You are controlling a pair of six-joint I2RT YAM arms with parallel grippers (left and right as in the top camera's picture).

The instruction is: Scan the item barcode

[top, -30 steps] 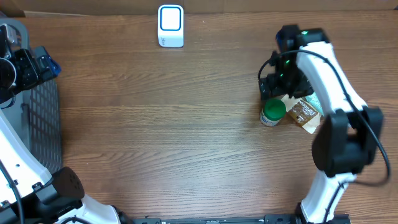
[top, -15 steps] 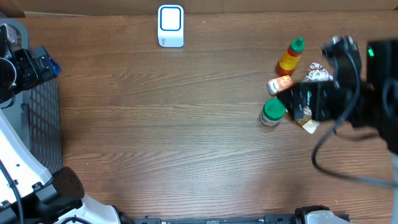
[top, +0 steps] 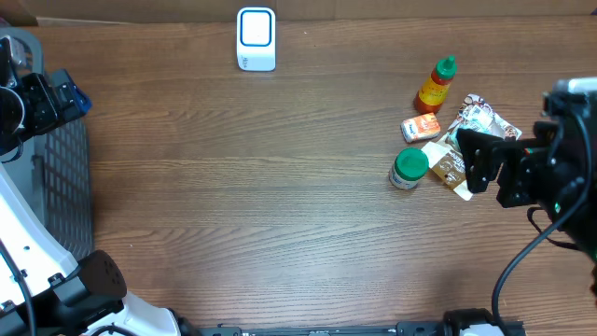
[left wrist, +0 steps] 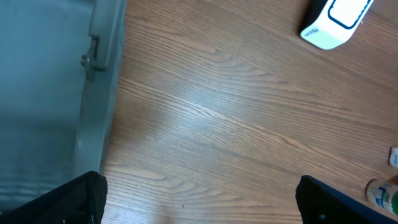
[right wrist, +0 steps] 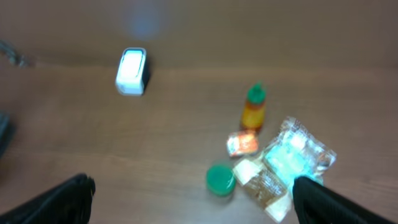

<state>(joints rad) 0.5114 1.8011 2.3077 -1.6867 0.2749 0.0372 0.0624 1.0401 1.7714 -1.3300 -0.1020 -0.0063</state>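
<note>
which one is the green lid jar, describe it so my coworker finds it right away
Look at the right side of the wooden table. The jar stands there beside a brown snack packet, on the side nearer the table's middle, with a small orange packet just behind it. Among its neighbours it is the only round thing, capped by a wide green lid.

The right arm swung off the pile of items and out toward the counter's right edge. This uncovered the sauce bottle, orange packet and silvery packet, which ended up ahead of its jaws.
</note>
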